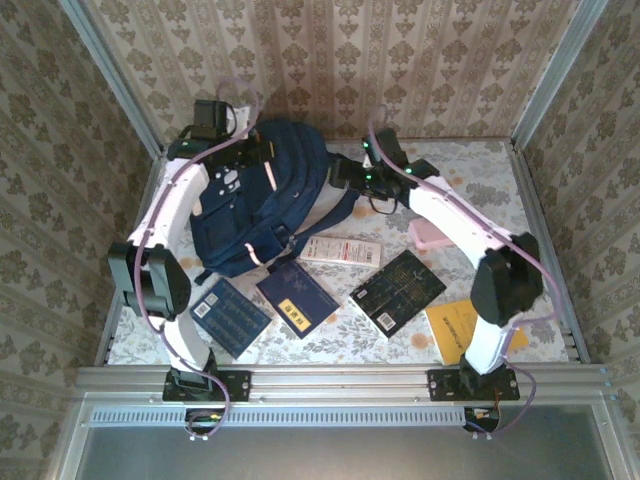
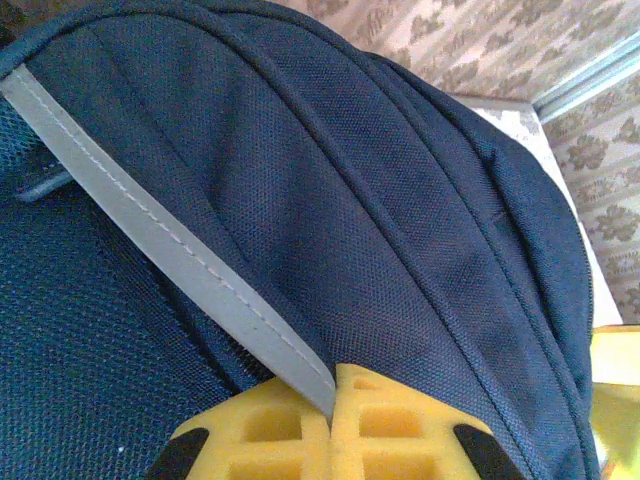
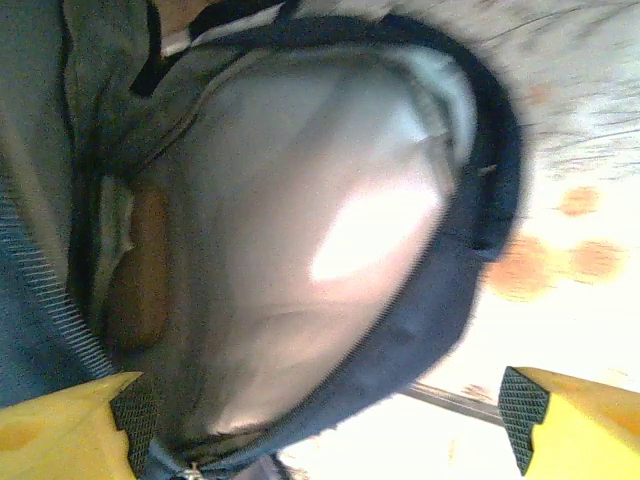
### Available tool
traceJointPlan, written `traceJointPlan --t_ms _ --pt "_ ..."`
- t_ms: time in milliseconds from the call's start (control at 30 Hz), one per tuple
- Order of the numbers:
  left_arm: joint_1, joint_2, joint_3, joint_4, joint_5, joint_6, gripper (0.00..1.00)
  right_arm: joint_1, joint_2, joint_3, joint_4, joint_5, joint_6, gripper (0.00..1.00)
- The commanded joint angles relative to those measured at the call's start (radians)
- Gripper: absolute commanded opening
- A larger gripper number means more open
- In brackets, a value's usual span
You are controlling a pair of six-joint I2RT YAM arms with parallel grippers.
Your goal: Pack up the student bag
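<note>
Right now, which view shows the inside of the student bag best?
Right wrist: it looks straight into the student bag through the open mouth, showing the pale lining. Top external gives the whole bag's outside; left wrist, close-up navy fabric and a pale stripe.

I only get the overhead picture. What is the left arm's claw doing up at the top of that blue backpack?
Observer: The left gripper is shut, pinching a pale trim stripe on the student bag.
Visitor: And the right claw?
Observer: The right gripper is open, its fingers spread wide in front of the bag's open mouth, where pale lining shows.
Visitor: Anything in there?
Observer: A brown shape sits at the lining's edge, too blurred to name.
</note>
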Motion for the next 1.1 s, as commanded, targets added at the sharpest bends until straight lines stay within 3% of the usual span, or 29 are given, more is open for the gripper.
traceJointPlan --t_ms 0,100,200,400,667,833,1067 --pt "-0.01 0.037 0.009 0.045 -0.006 0.004 0.0 -0.019 -0.098 -0.051 -0.224 0.252 -0.019 0.93" --pt "-0.013 0.055 0.008 0.037 -0.021 -0.005 0.0 -0.093 -0.134 -0.118 -0.34 0.354 0.081 0.96" --pt "-0.011 0.06 0.004 0.034 -0.028 -0.014 0.0 -0.199 -0.152 -0.183 -0.435 0.392 0.281 0.99" --pt "-0.019 0.055 -0.011 0.048 0.0 -0.026 0.0 -0.374 -0.029 -0.14 -0.58 0.301 0.536 1.0" --pt "-0.033 0.098 -0.015 0.034 -0.003 -0.02 0.0 -0.459 0.103 -0.179 -0.397 0.136 0.781 1.0" --pt "-0.045 0.113 -0.019 0.038 0.018 -0.025 0.0 -0.459 0.161 -0.15 -0.321 0.126 0.86 1.0" --pt "-0.05 0.1 -0.044 0.061 0.056 -0.051 0.33 -0.468 0.261 -0.106 -0.31 0.095 0.869 1.0"
